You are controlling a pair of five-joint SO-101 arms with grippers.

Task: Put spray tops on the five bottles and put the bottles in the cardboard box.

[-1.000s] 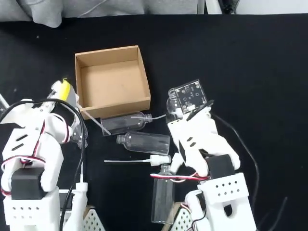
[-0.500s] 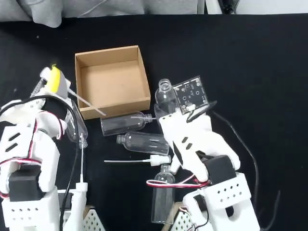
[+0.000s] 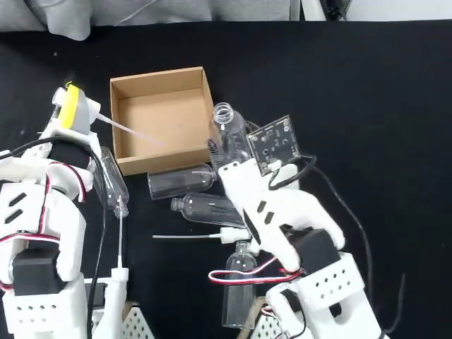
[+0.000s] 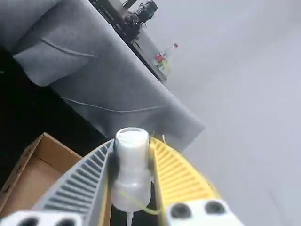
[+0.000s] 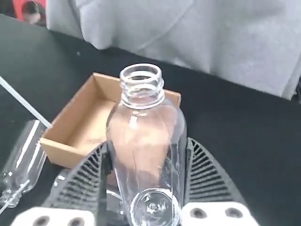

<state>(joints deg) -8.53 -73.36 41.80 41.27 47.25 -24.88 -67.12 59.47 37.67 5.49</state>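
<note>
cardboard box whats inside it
The brown cardboard box shows bare floor, no bottles. A thin tube from the white spray top crosses above it. The clear plastic bottle in the right gripper covers part of its right edge.

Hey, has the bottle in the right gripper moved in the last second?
Yes. The right gripper carried the open bottle up and left in the high view; its neck is now beside the right wall of the cardboard box.

Blk table (image 3: 395, 106), grey cloth (image 4: 94, 84) behind

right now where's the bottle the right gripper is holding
High view: the bottle is clamped in the right gripper beside the cardboard box's right wall, near the corner facing the arms.
</note>
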